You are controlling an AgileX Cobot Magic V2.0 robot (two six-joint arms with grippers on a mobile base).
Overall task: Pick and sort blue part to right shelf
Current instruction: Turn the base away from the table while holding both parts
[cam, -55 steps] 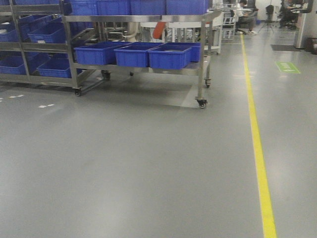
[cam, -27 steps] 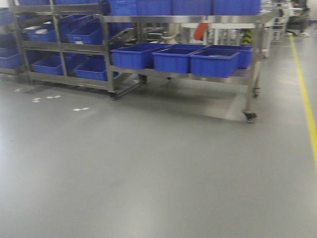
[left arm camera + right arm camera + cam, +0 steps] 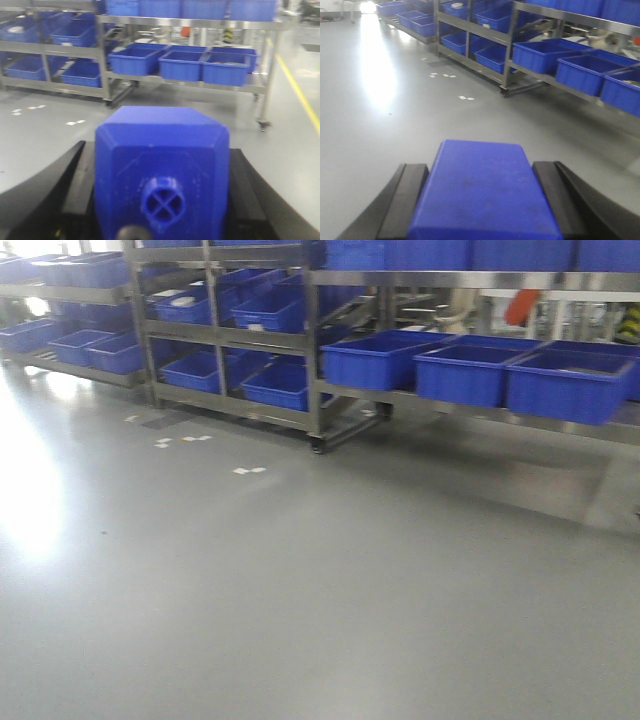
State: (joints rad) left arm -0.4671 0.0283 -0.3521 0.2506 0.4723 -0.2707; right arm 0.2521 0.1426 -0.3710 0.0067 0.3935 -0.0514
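Front view: over the last second the shelf (image 3: pixel 450 408) carrying the row of blue bins (image 3: pixel 468 375) drifts from 12 o'clock to 2 o'clock of the frame. Further racks (image 3: pixel 210 335) enter at 11 o'clock, and the yellow floor line (image 3: pixel 300 92) drops out of this view. Frames are blurred. Judgement: the base is turning left on the grey floor (image 3: pixel 300 590), so this is transit and placing has not begun; which rack is the target cannot be told. The left tool (image 3: pixel 159 147) is pinching a blue part (image 3: pixel 160 170), with a black finger pressed on each flank. The part sits in the tool, well apart from any shelf. It is a solid, squat block with bevelled shoulders; its stubby round knob with a cross-shaped recess faces the camera at 6 o'clock. The right tool (image 3: pixel 479 167) likewise clamps a second blue part (image 3: pixel 480 195), showing only a flat, slightly scuffed face.
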